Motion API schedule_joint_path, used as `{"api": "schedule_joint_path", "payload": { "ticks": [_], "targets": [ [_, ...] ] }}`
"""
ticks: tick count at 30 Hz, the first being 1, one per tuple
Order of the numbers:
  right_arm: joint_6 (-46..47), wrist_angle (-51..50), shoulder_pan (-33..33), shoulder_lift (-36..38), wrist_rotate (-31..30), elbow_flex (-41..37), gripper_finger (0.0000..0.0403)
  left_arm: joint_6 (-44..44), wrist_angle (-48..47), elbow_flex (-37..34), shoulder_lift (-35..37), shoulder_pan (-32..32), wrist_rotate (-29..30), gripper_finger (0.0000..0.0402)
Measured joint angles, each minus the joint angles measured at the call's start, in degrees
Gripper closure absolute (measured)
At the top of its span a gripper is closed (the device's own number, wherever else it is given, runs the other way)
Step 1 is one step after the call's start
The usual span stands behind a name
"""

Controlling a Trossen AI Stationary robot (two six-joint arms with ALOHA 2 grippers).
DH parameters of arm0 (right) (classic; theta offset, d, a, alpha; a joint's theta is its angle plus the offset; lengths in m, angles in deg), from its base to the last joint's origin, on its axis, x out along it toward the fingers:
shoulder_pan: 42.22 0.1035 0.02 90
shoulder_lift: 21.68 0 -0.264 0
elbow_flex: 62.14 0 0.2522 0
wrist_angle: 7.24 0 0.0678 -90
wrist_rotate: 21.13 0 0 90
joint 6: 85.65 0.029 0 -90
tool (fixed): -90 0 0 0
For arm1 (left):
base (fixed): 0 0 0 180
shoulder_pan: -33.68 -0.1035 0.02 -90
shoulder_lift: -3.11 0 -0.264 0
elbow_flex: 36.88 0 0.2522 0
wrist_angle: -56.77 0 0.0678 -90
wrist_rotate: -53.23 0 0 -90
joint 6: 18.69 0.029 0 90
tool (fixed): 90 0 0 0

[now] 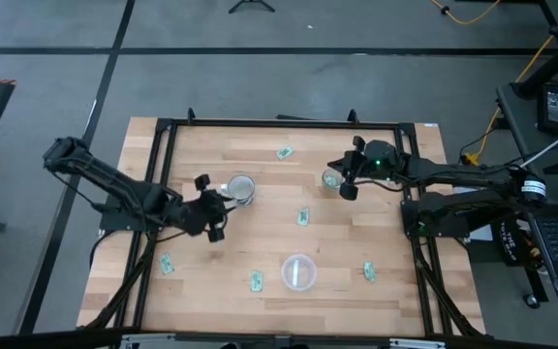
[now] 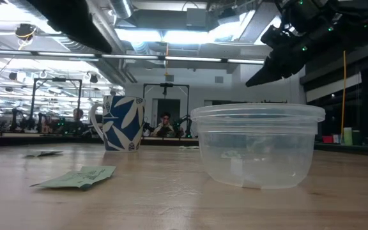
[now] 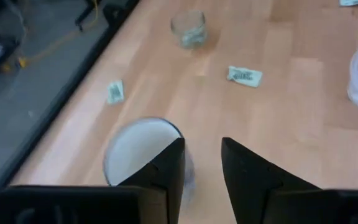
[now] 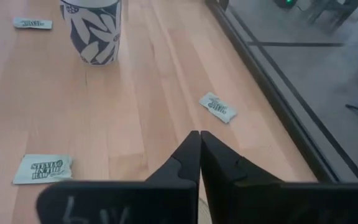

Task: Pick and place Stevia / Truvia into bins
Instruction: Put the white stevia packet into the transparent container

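Right gripper [image 4: 199, 144] fingers pressed together, empty, hovering over small glass cup [image 1: 332, 177]. Nearest loose Stevia sachet [image 4: 217, 107] lies just ahead toward table edge, long axis diagonal. Left gripper [image 3: 202, 163] fingers apart beside patterned mug [image 1: 242, 187]. Round plastic container [image 1: 298, 272] mid-table.

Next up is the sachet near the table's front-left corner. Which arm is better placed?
Left. The left end effector is open beside the mug, on the side of that sachet; the right end effector is shut, far off by the glass cup.
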Motion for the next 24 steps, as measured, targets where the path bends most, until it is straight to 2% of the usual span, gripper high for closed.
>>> {"api": "schedule_joint_path", "payload": {
  "ticks": [4, 10, 21, 24],
  "targets": [
    [1.46, -0.21, 0.00, -0.15, 2.59, 0.00, 0.0396, -8.40, -3.61, 1.49, -4.33, 2.97, 0.11, 0.0302],
    [1.58, 0.73, 0.90, -0.17, 4.25, 0.01, 0.0392, -13.20, -5.12, 4.26, -12.26, 4.67, -0.74, 0.0302],
    [0.13, 1.17, 2.45, -0.17, 4.37, 0.02, 0.0386, -35.65, -29.74, 16.57, -24.86, 4.80, -10.81, 0.0302],
    [1.84, 0.68, 2.45, -0.17, 4.38, 0.02, 0.0385, -39.41, -31.05, 17.29, -26.44, 4.64, -12.61, 0.0302]
  ]
}}
